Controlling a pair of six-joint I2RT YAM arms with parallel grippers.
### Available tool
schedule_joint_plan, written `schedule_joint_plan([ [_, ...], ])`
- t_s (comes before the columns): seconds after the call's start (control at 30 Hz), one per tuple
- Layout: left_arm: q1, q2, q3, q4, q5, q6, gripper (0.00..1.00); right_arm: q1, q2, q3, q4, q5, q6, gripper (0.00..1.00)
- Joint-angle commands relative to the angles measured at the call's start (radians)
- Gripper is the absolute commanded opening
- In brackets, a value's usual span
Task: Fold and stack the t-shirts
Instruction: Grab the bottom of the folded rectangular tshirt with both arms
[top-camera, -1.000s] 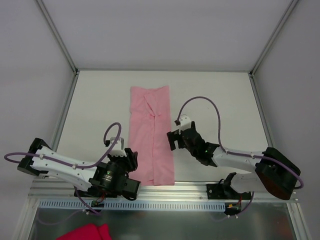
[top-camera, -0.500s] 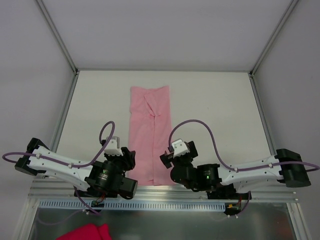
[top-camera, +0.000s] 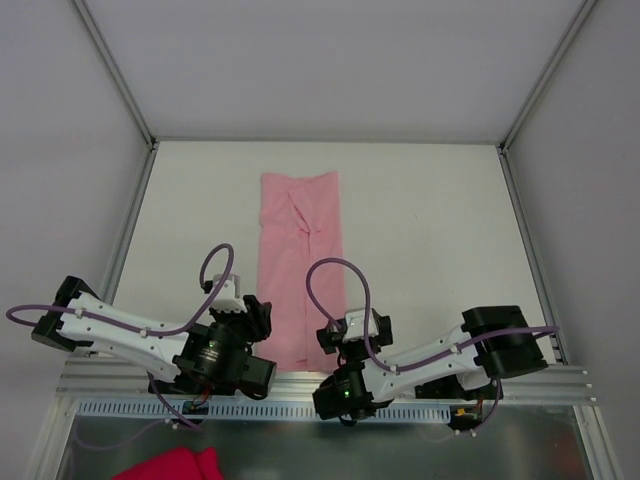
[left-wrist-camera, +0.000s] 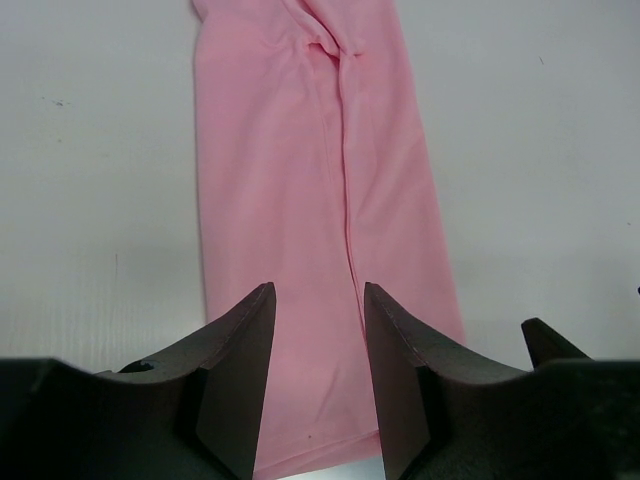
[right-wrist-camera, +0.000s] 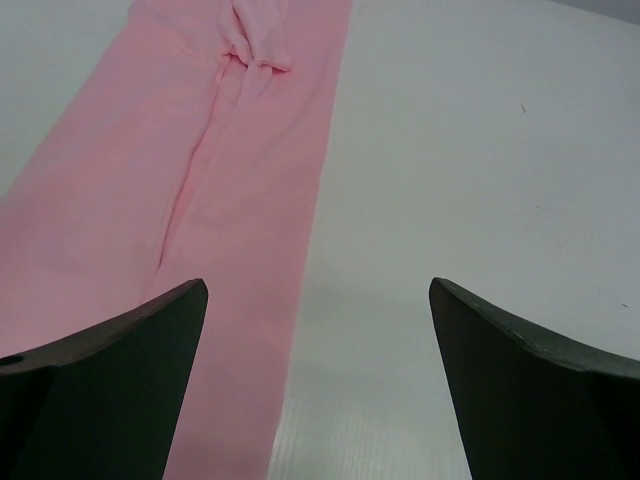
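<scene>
The pale pink t-shirt (top-camera: 300, 255) lay flat on the white worktop (top-camera: 430, 220) as a long narrow strip, running from the far middle towards the near edge, a little left of centre. A lengthwise crease ran down it, with a small pucker of gathered fabric towards its far end. Both arms were drawn in low at the strip's near end, one on each side. The left hand (top-camera: 254, 314) sat at the near left corner of the shirt; in the left wrist view this hand (left-wrist-camera: 318, 295) had its fingers (left-wrist-camera: 243, 370) only narrowly parted, pink fabric showing in the slim gap between them, and nothing was pinched there. Whether the tips touched the cloth could not be told. The right hand (top-camera: 334, 334) sat at the near right corner; in the right wrist view that hand (right-wrist-camera: 318, 287) was spread wide, its left finger (right-wrist-camera: 110, 390) over the shirt's right margin and the other over bare worktop, so the shirt's right edge ran between them, and it gripped nothing. A deep magenta cloth (top-camera: 170, 466) lay apart, beyond the near rail at the left.
</scene>
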Motion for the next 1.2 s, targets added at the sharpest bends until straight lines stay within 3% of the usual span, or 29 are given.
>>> schedule_joint_plan([
  [0.0, -0.001, 0.015, -0.011, -0.178, -0.038, -0.051, 0.41, 0.024, -0.036, 0.032, -0.465, 0.087, 0.314, 1.00],
  [0.2, 0.001, 0.023, -0.011, -0.176, -0.044, -0.060, 0.42, 0.076, -0.237, -0.115, -0.451, 0.072, 0.387, 1.00],
  [0.27, 0.000, 0.030, -0.003, -0.176, -0.050, -0.062, 0.42, 0.072, -0.338, -0.182, -0.335, 0.069, 0.293, 1.00],
  [0.3, -0.001, 0.041, -0.002, -0.178, -0.052, -0.060, 0.43, 0.058, -0.372, -0.200, -0.134, 0.064, 0.197, 1.00],
  [0.33, -0.001, 0.046, 0.003, -0.176, -0.056, -0.060, 0.43, 0.040, -0.406, -0.221, 0.029, 0.057, -0.167, 1.00],
  [0.37, -0.001, 0.052, 0.006, -0.176, -0.060, -0.065, 0.43, -0.021, -0.476, -0.250, 0.255, 0.002, -0.428, 1.00],
  [0.4, 0.001, 0.061, 0.009, -0.179, -0.063, -0.063, 0.43, -0.057, -0.518, -0.354, 0.696, -0.043, -0.646, 1.00],
  [0.43, 0.000, 0.066, 0.012, -0.178, -0.064, -0.062, 0.44, -0.089, -0.565, -0.428, 0.912, -0.099, -1.014, 1.00],
  [0.5, 0.001, 0.073, 0.021, -0.178, -0.064, -0.060, 0.44, -0.221, -0.723, -0.615, 1.285, -0.341, -1.165, 1.00],
  [0.53, 0.000, 0.076, 0.023, -0.178, -0.063, -0.057, 0.44, -0.280, -0.759, -0.649, 1.322, -0.412, -1.217, 1.00],
  [0.63, 0.001, 0.073, 0.012, -0.178, -0.060, -0.072, 0.44, -0.276, -0.784, -0.616, 1.193, -0.350, -1.174, 1.00],
  [0.83, 0.001, 0.078, -0.049, -0.178, -0.038, -0.154, 0.44, -0.253, -0.658, -0.547, 1.120, -0.304, -1.133, 1.00],
  [1.0, 0.010, 0.121, -0.109, -0.181, 0.005, -0.237, 0.43, -0.267, -0.664, -0.542, 1.119, -0.317, -1.151, 1.00],
  [1.17, 0.021, 0.071, -0.088, -0.181, -0.001, -0.192, 0.44, -0.281, -0.658, -0.546, 1.152, -0.342, -1.168, 1.00],
])
